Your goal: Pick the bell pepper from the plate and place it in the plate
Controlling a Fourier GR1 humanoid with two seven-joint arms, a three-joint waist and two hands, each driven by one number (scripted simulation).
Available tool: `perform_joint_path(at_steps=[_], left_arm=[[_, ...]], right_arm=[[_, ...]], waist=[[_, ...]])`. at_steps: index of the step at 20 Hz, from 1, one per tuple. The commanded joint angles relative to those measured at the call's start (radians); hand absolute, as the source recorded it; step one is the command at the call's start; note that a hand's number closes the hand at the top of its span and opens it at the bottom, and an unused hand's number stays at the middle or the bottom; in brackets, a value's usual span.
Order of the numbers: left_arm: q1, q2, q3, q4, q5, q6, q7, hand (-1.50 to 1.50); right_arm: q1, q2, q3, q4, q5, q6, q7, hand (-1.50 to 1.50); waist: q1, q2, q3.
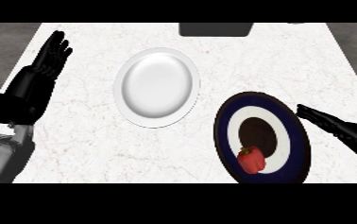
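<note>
Red bell pepper (251,159) lies apart from right hand (335,126) fingers (310,113)

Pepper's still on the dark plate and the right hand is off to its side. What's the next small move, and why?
Probably bring the right hand left and down over the bell pepper. The hand is open beside the navy plate, not touching the pepper, and the white plate sits bare.

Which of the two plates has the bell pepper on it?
The dark blue plate with the white ring, near the right hand, holds the red bell pepper. The plain white plate further back holds nothing.
</note>
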Motion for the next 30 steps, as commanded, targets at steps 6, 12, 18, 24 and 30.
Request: perform_joint_path(at_steps=[6, 12, 18, 24, 30], left_arm=[[0.015, -0.071, 0.009, 0.029, -0.067, -0.013, -0.023, 0.0], [-0.027, -0.075, 0.072, 0.033, -0.085, -0.06, 0.036, 0.0], [0.012, -0.129, 0.091, -0.011, -0.131, -0.079, 0.039, 0.0], [0.018, -0.184, 0.118, 0.041, -0.175, -0.132, 0.016, 0.0], [0.002, -0.204, 0.151, -0.018, -0.195, -0.15, 0.065, 0.0]], right_arm=[[-0.111, 0.102, 0.131, 0.1, 0.299, 0.019, 0.033, -1.5], [-0.14, 0.139, 0.084, 0.118, 0.365, 0.016, 0.125, -1.5], [-0.152, 0.229, 0.124, 0.166, 0.507, 0.006, 0.162, -1.5], [-0.141, 0.314, 0.144, 0.255, 0.628, -0.007, 0.086, -1.5], [-0.195, 0.349, 0.155, 0.378, 0.713, 0.026, 0.002, -1.5]], waist=[[0.001, 0.002, 0.001], [-0.004, 0.002, 0.001], [-0.004, 0.0, 0.001], [-0.006, 0.0, 0.001], [-0.004, 0.0, 0.001]])
